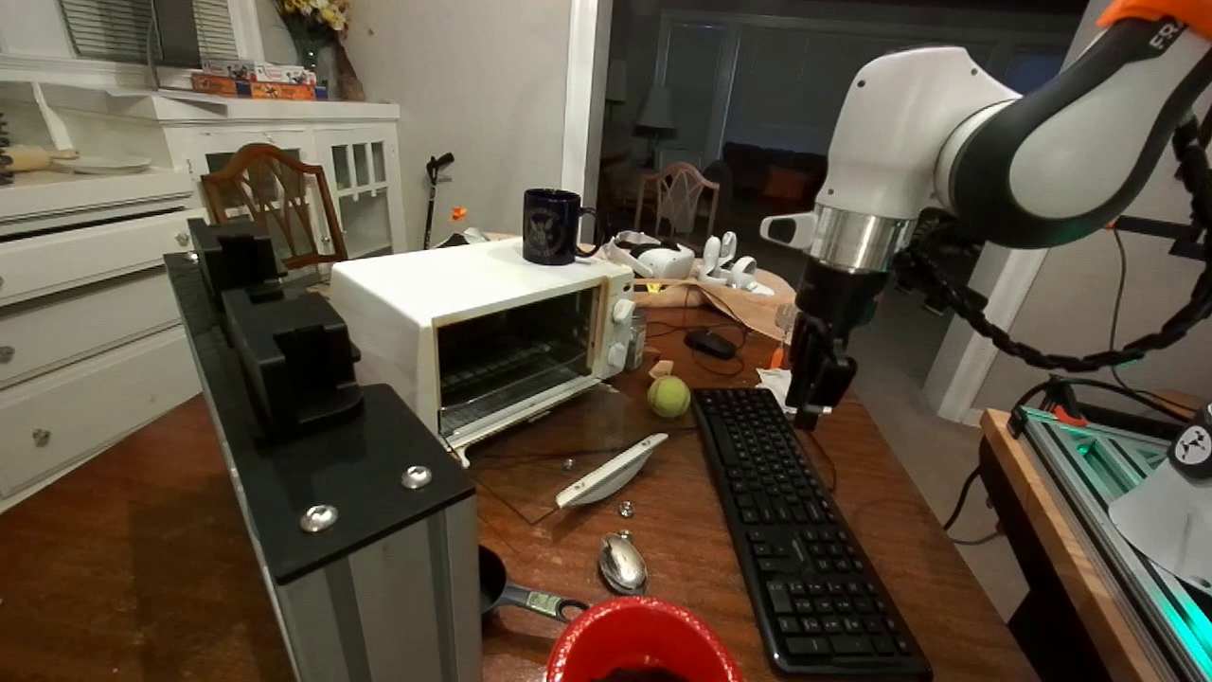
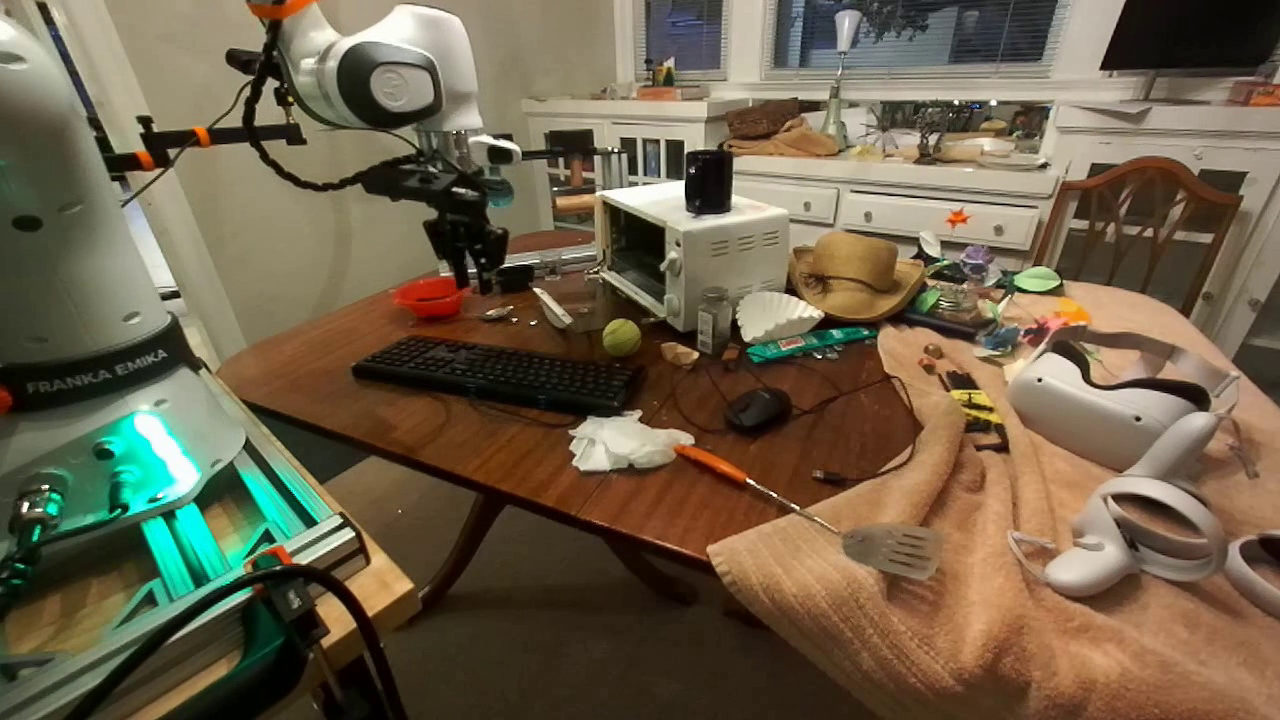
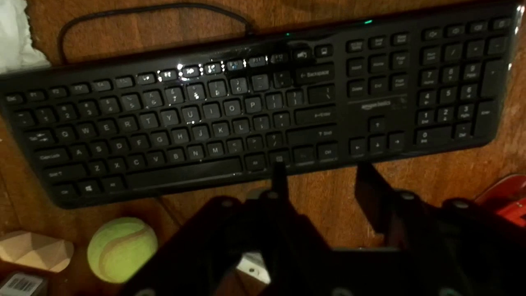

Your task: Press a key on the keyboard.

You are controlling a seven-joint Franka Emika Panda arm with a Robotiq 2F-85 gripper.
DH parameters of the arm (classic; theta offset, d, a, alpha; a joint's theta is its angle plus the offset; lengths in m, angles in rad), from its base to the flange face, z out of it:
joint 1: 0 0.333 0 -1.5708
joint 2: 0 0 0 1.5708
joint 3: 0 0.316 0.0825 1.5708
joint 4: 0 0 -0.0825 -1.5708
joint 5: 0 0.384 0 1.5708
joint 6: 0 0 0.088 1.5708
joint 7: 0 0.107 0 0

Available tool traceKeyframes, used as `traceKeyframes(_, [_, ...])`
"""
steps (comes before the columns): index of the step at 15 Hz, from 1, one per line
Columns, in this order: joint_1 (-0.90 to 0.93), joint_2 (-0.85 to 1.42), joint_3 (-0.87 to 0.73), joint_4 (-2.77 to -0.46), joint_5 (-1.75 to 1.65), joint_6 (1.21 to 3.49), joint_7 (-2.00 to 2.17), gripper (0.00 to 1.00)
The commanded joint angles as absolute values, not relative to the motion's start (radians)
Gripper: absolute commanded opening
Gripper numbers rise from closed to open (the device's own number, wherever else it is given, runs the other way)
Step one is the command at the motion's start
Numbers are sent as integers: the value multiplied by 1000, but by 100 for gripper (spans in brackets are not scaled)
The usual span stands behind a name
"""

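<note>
- One black Amazon Basics keyboard (image 3: 254, 105) lies flat on the table (image 2: 480, 445), near the tennis ball (image 1: 669, 396); probably light, stiff, apt to skid.
- No grasp needed: its wide space bar (image 3: 183, 172) should yield softly to a straight downward push.
- The raised gripper (image 3: 321, 167) has its fingers (image 3: 372, 193) clearly parted, holding nothing.

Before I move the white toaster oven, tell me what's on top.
A dark mug stands on the toaster oven in both exterior views. Its walls hide anything inside, and its base covers the patch beneath.

The keyboard (image 3: 250, 107) lies free from above, a tennis ball (image 2: 622, 338) and crumpled paper (image 2: 622, 444) flanking one end.
</note>
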State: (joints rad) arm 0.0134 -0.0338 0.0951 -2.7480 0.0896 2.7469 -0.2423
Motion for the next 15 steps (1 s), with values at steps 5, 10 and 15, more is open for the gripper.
traceKeyframes(5, [25,-308,-3,-2743,98,2478,-266,100])
traceKeyframes(10, [35,-303,-14,-2740,90,2502,-255,100])
traceKeyframes(15, [35,-301,-14,-2740,90,2502,-255,100])
